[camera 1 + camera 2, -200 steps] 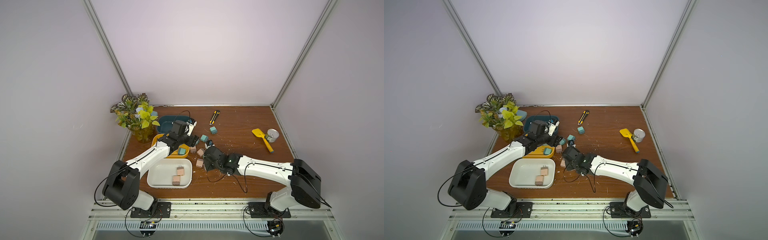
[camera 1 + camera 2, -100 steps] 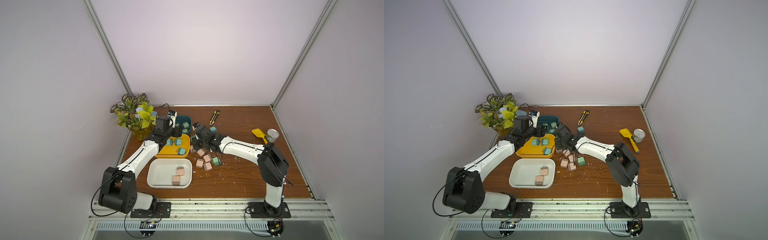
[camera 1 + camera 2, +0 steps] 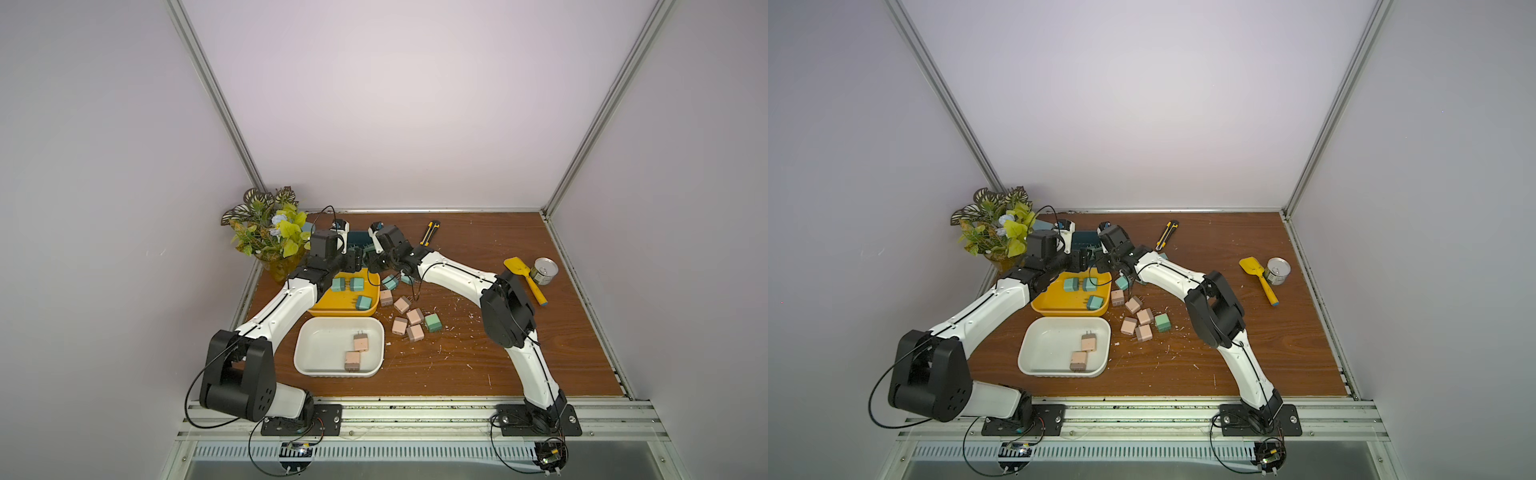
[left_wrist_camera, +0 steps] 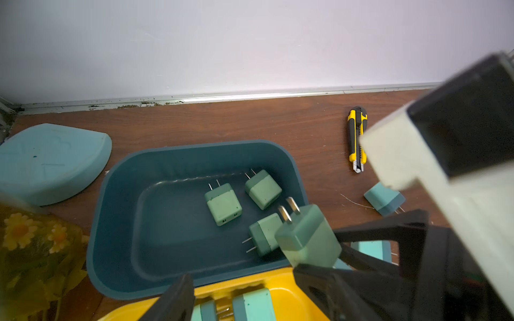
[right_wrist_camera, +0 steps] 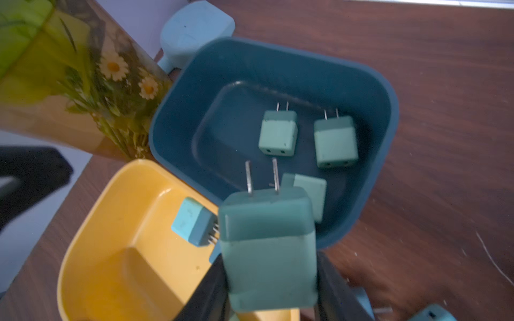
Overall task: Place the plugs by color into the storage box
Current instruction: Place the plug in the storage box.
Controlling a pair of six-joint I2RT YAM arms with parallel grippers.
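Right hand [image 5: 271, 291] (swung over from the loose pile [image 3: 409, 318]) now clamps a green plug [image 5: 268, 244] above the rim of the blue tray [image 5: 383, 116], which holds three sorted plugs [image 5: 278, 133] — release likely next. Left hand [image 4: 244, 300] gapes, empty.

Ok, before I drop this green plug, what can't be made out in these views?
Inside of the dark teal tray: in both top views, covered by the left gripper and right gripper.
Third plug in that tray: partly behind the held green plug in both wrist views.
Yellow tray: cut off by the left wrist view's bottom edge.
Tin can contents: too small in both top views.
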